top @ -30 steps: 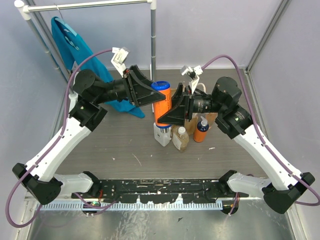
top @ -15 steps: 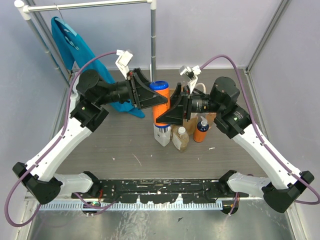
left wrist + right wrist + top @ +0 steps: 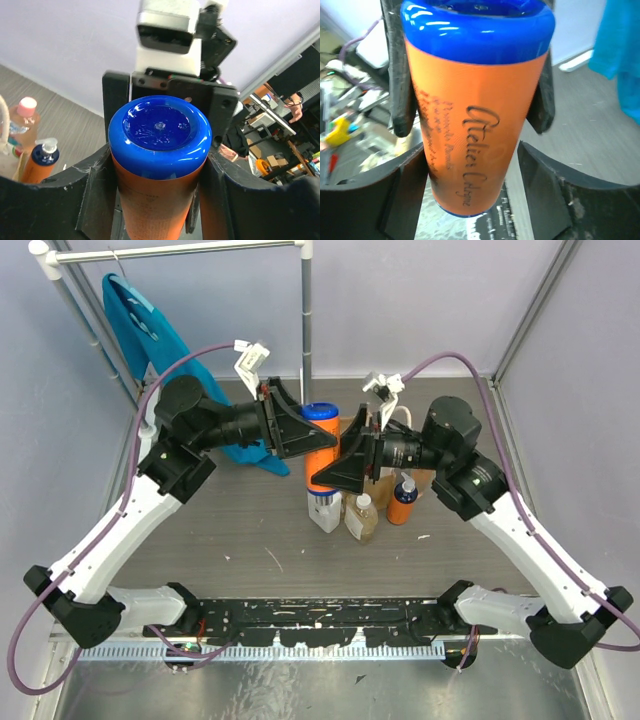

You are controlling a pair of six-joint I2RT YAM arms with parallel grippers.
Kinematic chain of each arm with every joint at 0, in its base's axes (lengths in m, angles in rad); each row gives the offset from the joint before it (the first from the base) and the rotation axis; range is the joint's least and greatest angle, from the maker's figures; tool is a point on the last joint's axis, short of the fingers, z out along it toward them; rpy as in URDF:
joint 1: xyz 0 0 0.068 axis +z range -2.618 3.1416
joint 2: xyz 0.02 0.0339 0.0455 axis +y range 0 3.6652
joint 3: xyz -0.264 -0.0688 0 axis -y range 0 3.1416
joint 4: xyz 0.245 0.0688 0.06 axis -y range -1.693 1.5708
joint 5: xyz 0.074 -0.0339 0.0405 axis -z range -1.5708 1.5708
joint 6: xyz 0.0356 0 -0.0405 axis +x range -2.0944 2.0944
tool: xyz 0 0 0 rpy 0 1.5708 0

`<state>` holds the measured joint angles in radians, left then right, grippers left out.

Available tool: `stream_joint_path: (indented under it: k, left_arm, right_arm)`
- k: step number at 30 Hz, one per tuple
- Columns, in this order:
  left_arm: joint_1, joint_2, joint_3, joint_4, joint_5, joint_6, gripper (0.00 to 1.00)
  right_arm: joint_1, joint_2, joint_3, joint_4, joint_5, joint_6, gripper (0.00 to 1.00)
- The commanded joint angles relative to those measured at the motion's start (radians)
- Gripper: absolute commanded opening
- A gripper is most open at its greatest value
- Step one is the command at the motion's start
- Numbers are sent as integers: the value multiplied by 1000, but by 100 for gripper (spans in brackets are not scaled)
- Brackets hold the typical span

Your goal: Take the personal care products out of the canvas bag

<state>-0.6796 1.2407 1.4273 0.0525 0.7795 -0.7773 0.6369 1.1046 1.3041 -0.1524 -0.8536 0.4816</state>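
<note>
A tall orange bottle (image 3: 322,448) with a blue cap hangs in the air above the table's middle, between both grippers. My left gripper (image 3: 318,445) is shut on its upper part, and in the left wrist view both fingers press the orange bottle (image 3: 160,170) just under the cap. My right gripper (image 3: 325,475) stands round the lower body; in the right wrist view a gap shows between the orange bottle (image 3: 475,115) and one finger (image 3: 540,175). The canvas bag (image 3: 422,476) stands behind the right gripper, mostly hidden. A white bottle (image 3: 325,508), an amber bottle (image 3: 362,518) and a small orange bottle (image 3: 403,498) stand on the table.
A teal garment (image 3: 150,330) hangs from a metal rack (image 3: 305,310) at the back left. The left wrist view shows a pink-capped bottle (image 3: 26,117) beside a small orange pump bottle (image 3: 42,160). Frame posts and grey walls close in the sides.
The right gripper's jaws have widened off the orange bottle. The left gripper has shifted slightly down while keeping hold near the cap.
</note>
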Motion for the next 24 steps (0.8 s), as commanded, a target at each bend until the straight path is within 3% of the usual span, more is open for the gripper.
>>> stream_joint_path:
  k: [1, 6, 11, 15, 18, 21, 24]
  left_arm:
    - [-4, -37, 73, -109, -48, 46, 0]
    - [-4, -58, 113, -237, -103, 128, 0]
    - [9, -39, 166, -368, -180, 150, 0]
    - [79, -3, 193, -464, -251, 47, 0]
    - [213, 18, 158, -468, -263, -134, 0]
    - [347, 107, 37, -240, -105, -497, 0]
    - [352, 213, -61, -10, 14, -823, 0]
  right_arm:
    - [-11, -97, 48, -136, 358, -213, 78]
    - [-10, -212, 0, -185, 628, -331, 98]
    - [-10, -281, -57, -182, 805, -439, 100]
    - [-10, -336, -172, -114, 905, -523, 100]
    - [-9, -450, -361, 89, 916, -578, 100]
    - [-11, -557, -550, 322, 847, -661, 100]
    - [-10, -619, -731, 567, 723, -779, 100]
